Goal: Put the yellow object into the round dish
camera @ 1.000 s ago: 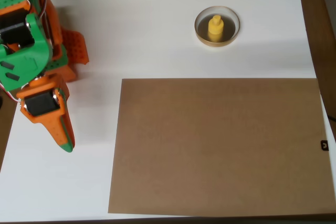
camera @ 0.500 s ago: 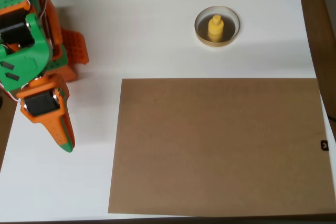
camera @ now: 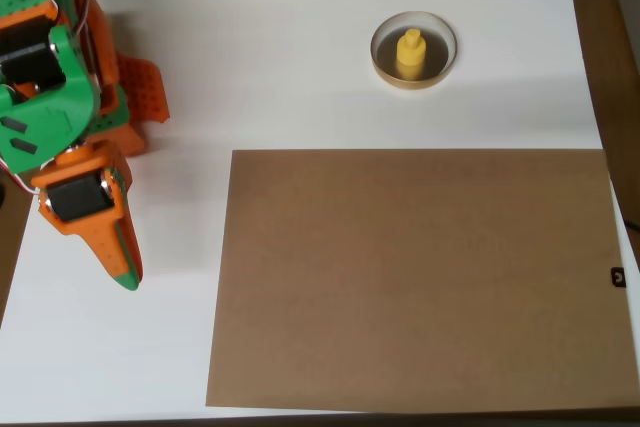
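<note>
One yellow object (camera: 410, 52) standing upright inside the round dish (camera: 446, 47) on the white table (camera: 280, 57), brown mat (camera: 420, 277) below it, orange-green gripper (camera: 122, 272) well apart at left, fingers pressed together, holding nothing

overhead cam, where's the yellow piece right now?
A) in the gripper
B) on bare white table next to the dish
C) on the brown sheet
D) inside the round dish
D: the yellow object stands inside the round dish, well apart from the gripper at the left edge of the overhead view and above the brown sheet.
</note>
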